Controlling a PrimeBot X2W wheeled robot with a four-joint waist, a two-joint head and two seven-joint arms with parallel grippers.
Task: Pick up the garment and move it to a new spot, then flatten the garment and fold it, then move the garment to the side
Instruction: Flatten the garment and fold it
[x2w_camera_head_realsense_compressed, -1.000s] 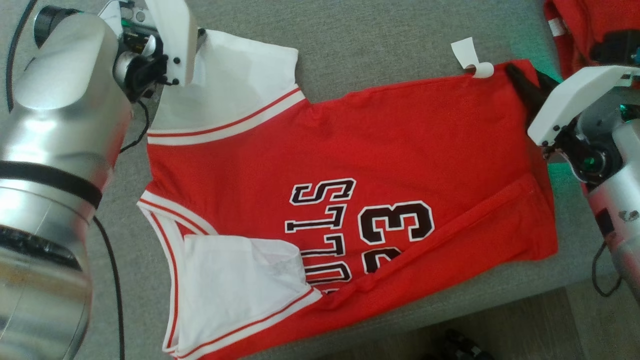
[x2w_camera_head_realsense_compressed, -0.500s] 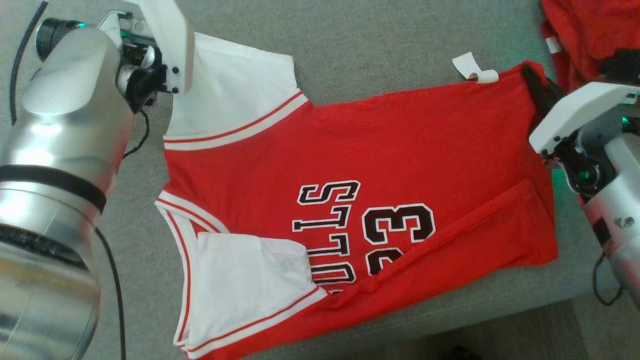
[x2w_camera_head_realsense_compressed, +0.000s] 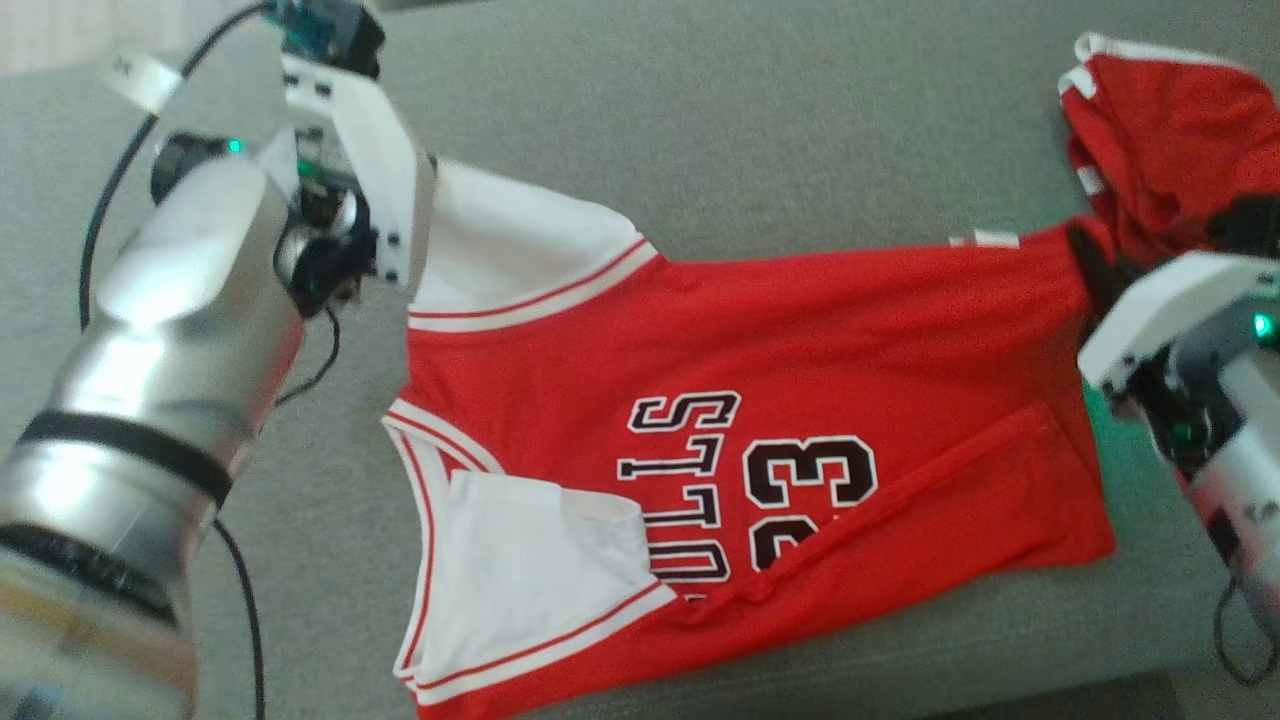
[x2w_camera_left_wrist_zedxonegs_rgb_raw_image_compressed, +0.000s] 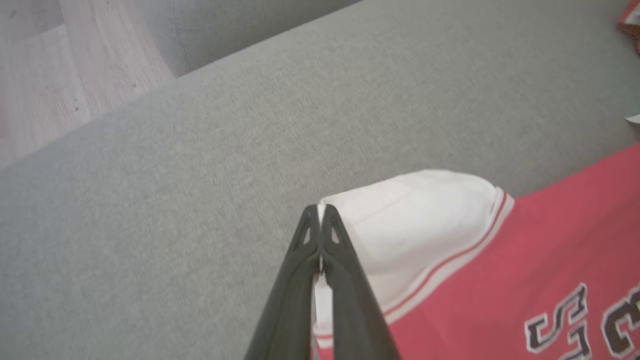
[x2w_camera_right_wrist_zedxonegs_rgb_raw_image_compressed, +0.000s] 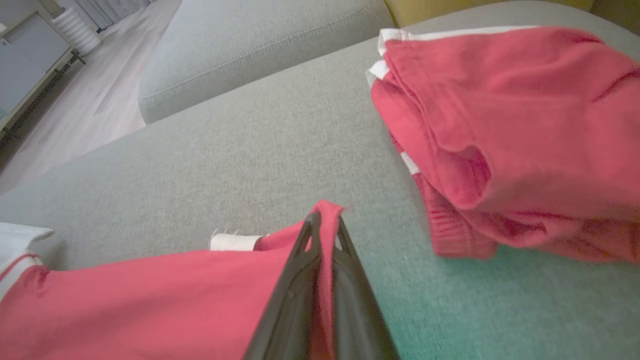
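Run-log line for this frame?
left gripper: shut on jersey, white sleeve | right gripper: shut on jersey, red hem corner | jersey: partly folded on sofa

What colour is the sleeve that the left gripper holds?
White sleeve, red stripe along its edge; left wrist view.

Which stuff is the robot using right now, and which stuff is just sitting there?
For the job: red Bulls jersey; left pincer, shut on its white sleeve; right pincer, shut on its red corner.
Just lying about: heap of red clothes; grey sofa.
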